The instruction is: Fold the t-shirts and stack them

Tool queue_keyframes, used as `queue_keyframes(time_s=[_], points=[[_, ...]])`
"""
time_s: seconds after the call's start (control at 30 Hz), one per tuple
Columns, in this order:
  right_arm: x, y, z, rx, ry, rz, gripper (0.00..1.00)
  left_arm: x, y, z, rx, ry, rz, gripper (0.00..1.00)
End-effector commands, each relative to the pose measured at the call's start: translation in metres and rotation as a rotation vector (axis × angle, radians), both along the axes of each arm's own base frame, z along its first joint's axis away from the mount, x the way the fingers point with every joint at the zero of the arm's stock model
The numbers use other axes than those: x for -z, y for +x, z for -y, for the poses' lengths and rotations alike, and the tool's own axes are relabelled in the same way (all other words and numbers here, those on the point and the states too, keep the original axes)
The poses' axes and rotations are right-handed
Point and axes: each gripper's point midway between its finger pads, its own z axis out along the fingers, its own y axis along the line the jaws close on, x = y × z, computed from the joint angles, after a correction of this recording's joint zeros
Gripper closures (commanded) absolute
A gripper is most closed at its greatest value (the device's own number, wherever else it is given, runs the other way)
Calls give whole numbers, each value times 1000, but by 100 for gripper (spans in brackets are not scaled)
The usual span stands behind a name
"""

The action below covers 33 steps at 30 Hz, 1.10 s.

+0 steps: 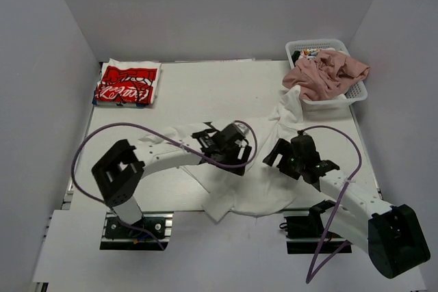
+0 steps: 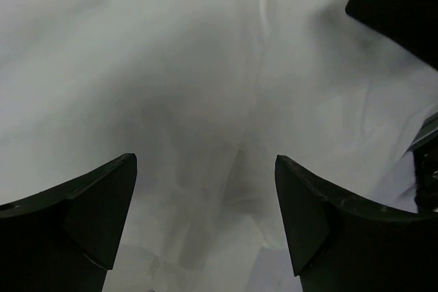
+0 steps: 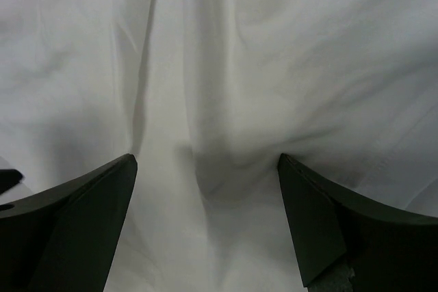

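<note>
Okay, going left to right across your setup. Far back in the left corner of the surface (image 1: 205, 94) you've got the white shirt with the red print (image 1: 127, 83), folded into a neat flat rectangle and sitting well apart from everything else.

Your left end effector (image 1: 229, 152) is low over the left half of the big plain white shirt (image 1: 253, 193). That shirt lies rumpled across the middle and near part of the surface, with one bit trailing up toward the basket. In the left wrist view the left end effector (image 2: 205, 203) is released: the fingers (image 2: 89, 217) are spread wide, there's only wrinkled white cloth (image 2: 205, 66) below the gap, and nothing is pinched. The dark shape in the top right corner of that view is part of your other arm, so the two are close together.

Your right end effector (image 1: 280, 155) is just beside the left one, over the right half of the same shirt. From the right wrist view it's (image 3: 205, 203) released too, fingers (image 3: 328, 223) apart over a long crease in the cloth (image 3: 274, 66). I can't tell whether either set of tips is touching the fabric.

Far right at the back, the pink shirt (image 1: 325, 73) is bunched up in the white basket (image 1: 356, 94) and spilling over its front rim.
</note>
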Motion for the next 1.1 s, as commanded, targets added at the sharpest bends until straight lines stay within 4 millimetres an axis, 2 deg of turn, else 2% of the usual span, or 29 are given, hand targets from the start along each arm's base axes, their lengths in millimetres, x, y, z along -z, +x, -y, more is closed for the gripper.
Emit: queue_keyframes(time_s=[0.0,0.03,0.1,0.13,0.17,0.23,0.27,0.37,0.43,0.47,0.5,0.53,0.57,0.63,0.8,0.9,0.97,1.07], points=[[36,-30,25,73,-90,-160,10,3,-8,15,65,90,63,10],[37,-31,26,78,-93,-162,10,19,-6,13,47,152,65,11],[36,-31,27,82,-89,-155,10,24,-8,21,52,190,76,14],[37,-32,28,83,-84,-153,10,25,-1,20,36,214,97,16],[38,-33,28,83,-82,-154,10,36,-4,20,45,246,93,16],[38,-34,27,78,-70,-149,10,38,0,25,17,255,113,17],[39,-36,27,70,-65,-148,10,47,-1,23,19,277,103,18],[39,-37,25,59,-50,-151,10,54,6,21,-22,311,118,26],[39,-36,25,60,-47,-147,10,61,8,19,-46,334,115,42],[39,-37,24,55,-48,-148,10,57,8,21,-54,330,113,50],[40,-36,25,59,-49,-146,10,62,12,8,-81,379,113,59],[40,-37,26,58,-51,-148,10,57,18,7,-111,379,120,82],[40,-37,26,56,-50,-149,10,51,20,7,-132,372,131,89],[41,-38,28,61,-56,-155,10,40,29,-8,-175,412,173,96],[40,-38,35,85,-74,-140,10,-7,48,-25,-262,409,318,94],[41,-38,39,93,-93,-143,14,-20,56,-41,-300,432,343,87],[43,-38,41,89,-101,-144,31,-25,53,-46,-303,422,347,84],[45,-38,43,90,-118,-155,45,-28,53,-51,-305,407,345,80]])
